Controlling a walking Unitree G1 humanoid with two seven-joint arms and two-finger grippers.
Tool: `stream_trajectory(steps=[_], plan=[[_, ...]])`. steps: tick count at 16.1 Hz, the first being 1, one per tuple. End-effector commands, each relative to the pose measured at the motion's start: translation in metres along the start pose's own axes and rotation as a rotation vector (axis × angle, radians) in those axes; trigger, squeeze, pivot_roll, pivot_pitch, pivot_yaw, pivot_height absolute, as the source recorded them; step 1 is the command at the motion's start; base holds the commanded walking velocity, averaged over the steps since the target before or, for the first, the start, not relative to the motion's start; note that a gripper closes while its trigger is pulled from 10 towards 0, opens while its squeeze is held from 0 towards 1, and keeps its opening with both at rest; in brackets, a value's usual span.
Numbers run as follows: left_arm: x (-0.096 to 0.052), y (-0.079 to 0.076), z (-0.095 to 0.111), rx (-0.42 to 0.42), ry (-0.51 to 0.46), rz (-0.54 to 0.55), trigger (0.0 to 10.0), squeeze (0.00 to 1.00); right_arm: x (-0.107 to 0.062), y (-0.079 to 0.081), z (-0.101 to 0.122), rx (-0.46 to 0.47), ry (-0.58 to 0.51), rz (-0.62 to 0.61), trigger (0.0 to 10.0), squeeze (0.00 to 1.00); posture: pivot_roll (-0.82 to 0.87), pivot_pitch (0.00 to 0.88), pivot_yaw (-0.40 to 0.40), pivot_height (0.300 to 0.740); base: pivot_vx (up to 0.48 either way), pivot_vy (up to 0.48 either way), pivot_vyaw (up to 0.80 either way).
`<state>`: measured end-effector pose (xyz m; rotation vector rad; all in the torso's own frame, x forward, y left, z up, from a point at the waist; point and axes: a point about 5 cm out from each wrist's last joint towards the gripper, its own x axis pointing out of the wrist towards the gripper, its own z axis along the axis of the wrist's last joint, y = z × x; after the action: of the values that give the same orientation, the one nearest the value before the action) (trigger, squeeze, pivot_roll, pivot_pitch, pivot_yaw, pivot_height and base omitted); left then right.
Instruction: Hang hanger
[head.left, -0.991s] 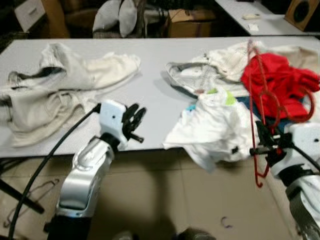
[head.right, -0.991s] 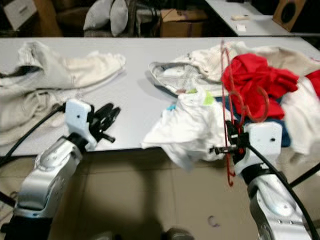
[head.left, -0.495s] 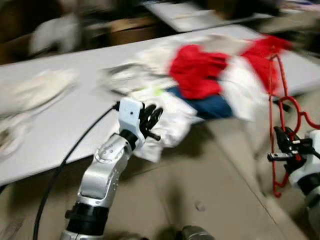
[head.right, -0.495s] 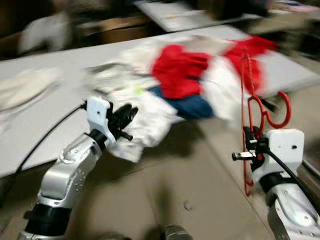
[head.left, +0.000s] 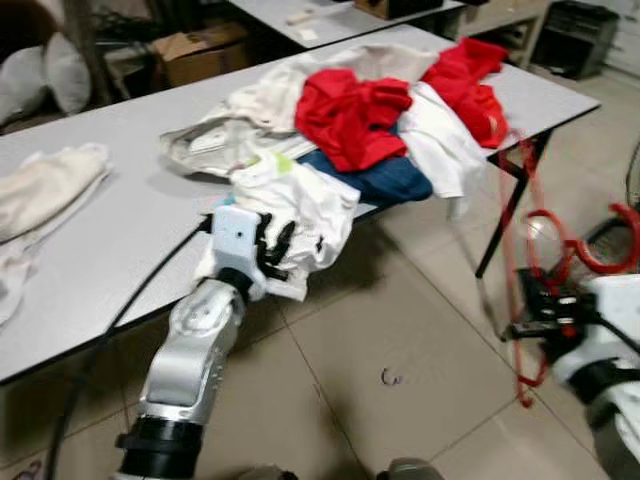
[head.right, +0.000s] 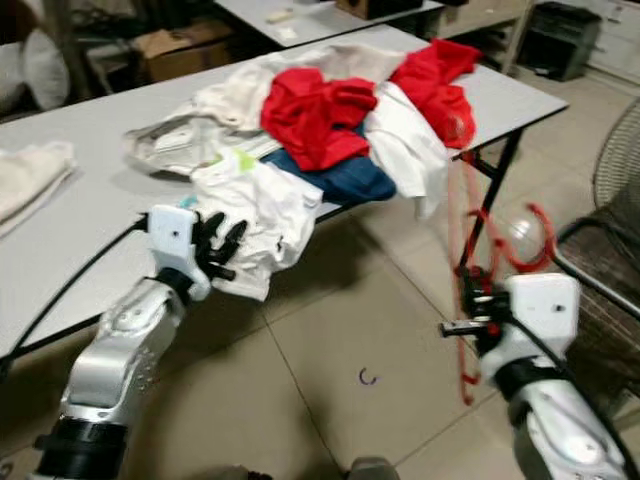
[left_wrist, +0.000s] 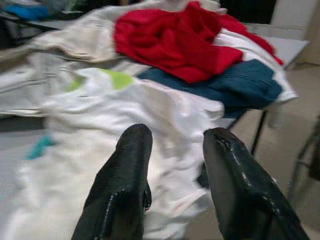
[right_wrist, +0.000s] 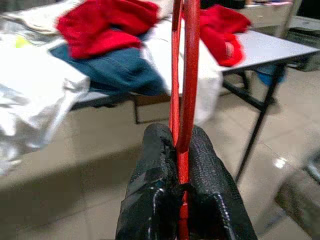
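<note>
A red wire hanger (head.left: 518, 240) stands upright off the table's right end, over the tiled floor. My right gripper (head.left: 540, 318) is shut on its lower part, and the right wrist view shows the red wire (right_wrist: 186, 75) pinched between the two black fingers (right_wrist: 150, 165). The hanger's hook (head.left: 603, 245) curls to the right. My left gripper (head.left: 276, 244) is open and holds nothing. It hovers at the table's front edge, just in front of a white garment (left_wrist: 165, 100).
A long grey table (head.left: 110, 250) carries a pile of red (head.left: 345, 110), white and blue (head.left: 385, 180) clothes, with a black table leg (head.left: 505, 205) close to the hanger. A wire mesh object (head.right: 615, 170) stands at the far right. A small hook (head.left: 389, 377) lies on the floor tiles.
The whole view has swung to the right, so the table now lies to the left and open floor is ahead. The right gripper still holds the hanger, now clear of the clothes.
</note>
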<state>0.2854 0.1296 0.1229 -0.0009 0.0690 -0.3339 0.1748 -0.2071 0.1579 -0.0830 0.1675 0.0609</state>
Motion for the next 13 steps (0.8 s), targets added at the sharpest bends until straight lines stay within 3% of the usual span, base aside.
stream_trajectory(steps=[1,5,9,13], plan=[[-0.002,0.007,0.004,-0.014,-0.025,0.038,10.0,0.89,0.004,0.001,0.004,-0.016,-0.03,-0.005,10.0,0.0,-0.24,0.0,0.072,0.74,0.0,0.0,0.0],[-0.008,0.013,0.009,-0.032,-0.069,0.092,10.0,0.91,0.012,0.001,0.007,-0.1,-0.047,0.01,10.0,0.0,-0.22,0.0,0.045,0.74,0.24,0.0,0.0],[-0.009,0.007,0.004,-0.022,-0.06,0.085,10.0,0.91,0.015,-0.001,0.005,-0.07,-0.065,0.009,10.0,0.0,-0.21,0.0,0.025,0.74,0.367,0.0,0.0],[-0.007,0.007,0.004,-0.024,-0.059,0.088,10.0,0.91,0.013,0.0,0.004,-0.114,-0.051,0.028,10.0,0.0,-0.22,0.0,0.038,0.74,0.367,0.0,0.0]])
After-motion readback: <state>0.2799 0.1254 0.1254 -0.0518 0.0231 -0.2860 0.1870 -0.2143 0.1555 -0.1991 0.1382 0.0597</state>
